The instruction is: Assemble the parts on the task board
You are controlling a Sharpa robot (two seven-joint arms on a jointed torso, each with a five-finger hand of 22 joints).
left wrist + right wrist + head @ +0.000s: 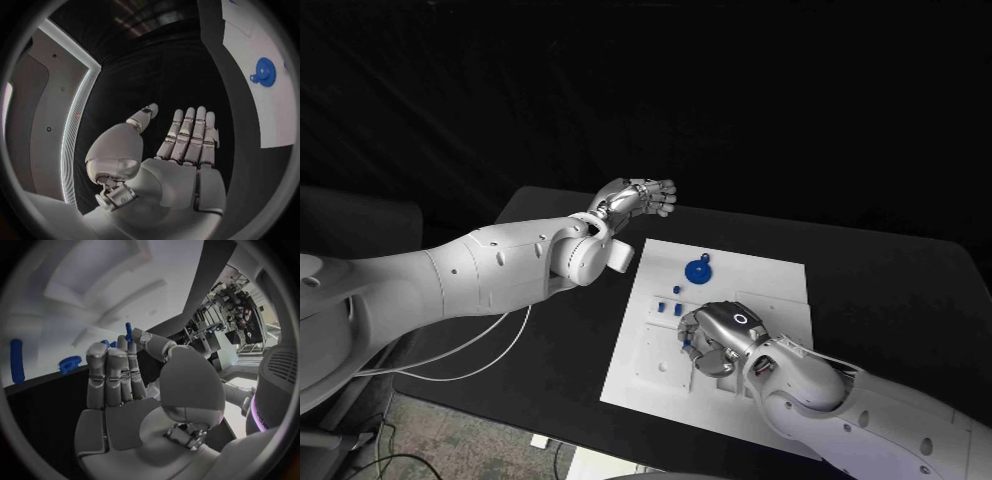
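Right hand (718, 340) pinching blue part (129, 332) over task board (769, 275), left hand (636, 198) empty, fingers apart, off-board.

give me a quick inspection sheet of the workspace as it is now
surface: black table, bare around the board
job's things: white task board mid-table; blue gear lying on its far part; small blue parts standing near the middle
clutter: nothing seen
hands: left hand raised off the board's far left corner, fingers straight, holding nothing; right hand over the board, pinching a small blue peg
cables: white cables hang under the left arm
surroundings: dark backdrop; floor below the near table edge
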